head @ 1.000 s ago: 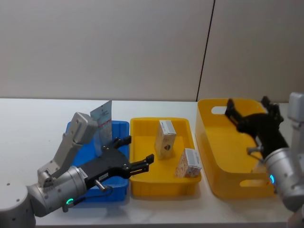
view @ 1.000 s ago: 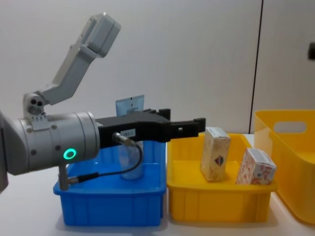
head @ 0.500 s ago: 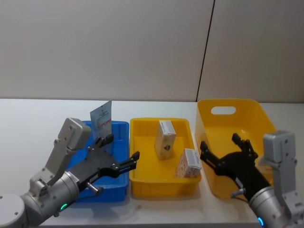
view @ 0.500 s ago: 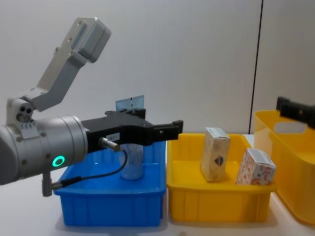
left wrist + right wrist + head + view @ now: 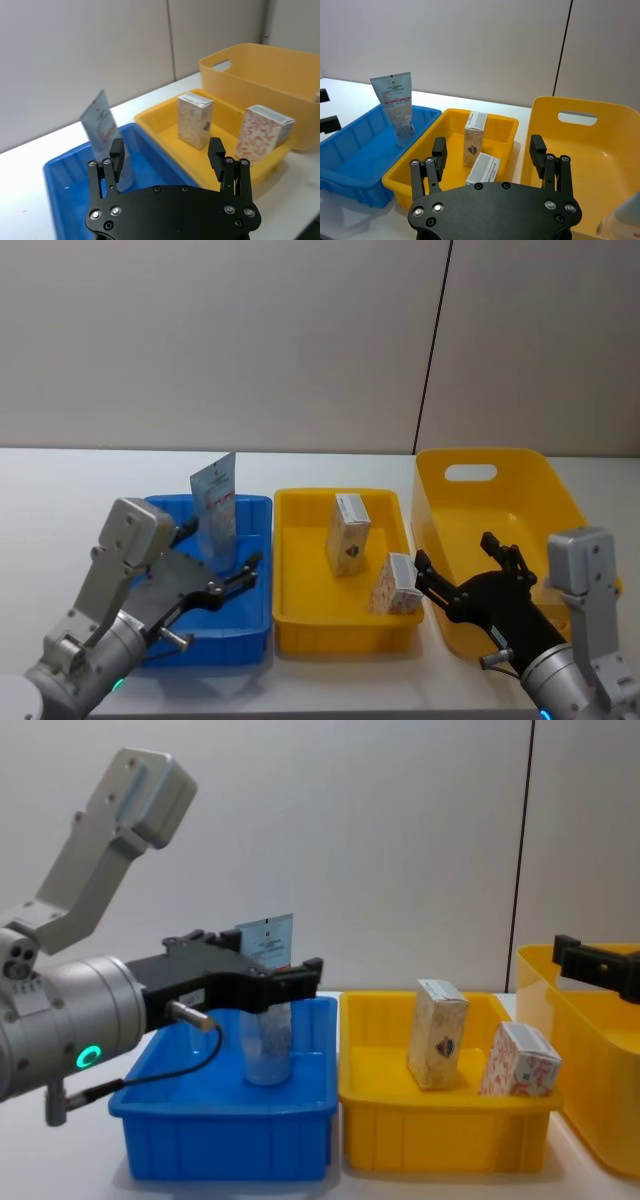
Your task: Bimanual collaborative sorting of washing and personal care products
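The pale blue squeeze tube [image 5: 215, 502] stands upright, flat end up, in the blue plastic bin [image 5: 235, 648] at left-centre of the head view, just beyond the left gripper [image 5: 166, 147], the nearer one. Both it and the right gripper [image 5: 488, 144] are spread wide, empty.

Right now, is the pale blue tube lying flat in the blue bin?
No, the tube stands upright on its cap in the blue bin.

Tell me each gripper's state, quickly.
Left gripper: open, empty, over the blue bin.
Right gripper: open, empty, by the large yellow bin.
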`<state>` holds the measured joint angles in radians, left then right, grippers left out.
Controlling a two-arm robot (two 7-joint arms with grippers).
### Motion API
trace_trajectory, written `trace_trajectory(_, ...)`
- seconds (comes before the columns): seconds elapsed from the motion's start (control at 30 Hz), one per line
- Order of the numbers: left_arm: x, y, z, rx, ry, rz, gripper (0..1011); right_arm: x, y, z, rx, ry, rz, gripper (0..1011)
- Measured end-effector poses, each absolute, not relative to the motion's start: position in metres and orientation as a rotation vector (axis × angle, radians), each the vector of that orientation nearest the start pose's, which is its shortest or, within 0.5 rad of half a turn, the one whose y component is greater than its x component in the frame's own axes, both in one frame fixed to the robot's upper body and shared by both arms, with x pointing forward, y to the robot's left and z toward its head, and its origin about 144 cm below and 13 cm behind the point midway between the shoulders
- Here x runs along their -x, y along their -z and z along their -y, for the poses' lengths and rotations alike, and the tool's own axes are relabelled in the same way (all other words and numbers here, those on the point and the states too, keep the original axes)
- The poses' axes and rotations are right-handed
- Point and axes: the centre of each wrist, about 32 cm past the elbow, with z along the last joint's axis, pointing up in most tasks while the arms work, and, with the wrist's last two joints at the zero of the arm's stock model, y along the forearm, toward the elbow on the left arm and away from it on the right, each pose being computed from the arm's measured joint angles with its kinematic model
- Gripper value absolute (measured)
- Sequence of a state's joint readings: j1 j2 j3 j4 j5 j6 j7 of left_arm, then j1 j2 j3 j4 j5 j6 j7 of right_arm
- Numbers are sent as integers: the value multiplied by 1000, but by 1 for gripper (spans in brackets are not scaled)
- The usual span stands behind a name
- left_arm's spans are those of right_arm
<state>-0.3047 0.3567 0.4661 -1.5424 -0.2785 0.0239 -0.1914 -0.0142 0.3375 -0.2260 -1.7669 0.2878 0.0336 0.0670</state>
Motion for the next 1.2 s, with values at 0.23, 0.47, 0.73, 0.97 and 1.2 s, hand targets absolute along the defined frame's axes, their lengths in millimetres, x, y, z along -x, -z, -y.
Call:
trace_trajectory(0.23,-504,-1204,-198,-59,-1033,220,1001,-443,-1189,237,-27,1229,75,1003)
trace_trajectory(0.47,-494,-1204,-198,-61,-1104,258,1001,-444,-1190,236,-18,1231,63,1003)
trace_trajectory(0.73,-492,-1204,-199,-61,-1124,268,1001,-447,-1197,231,17,1246,11,1004)
trace_trajectory(0.97,-492,-1204,-199,-61,-1124,268,1001,-451,-1204,221,63,1264,-45,1003)
trace_trajectory(1.2,-492,-1204,-198,-60,-1124,268,1001,-456,-1208,210,119,1278,-88,1003)
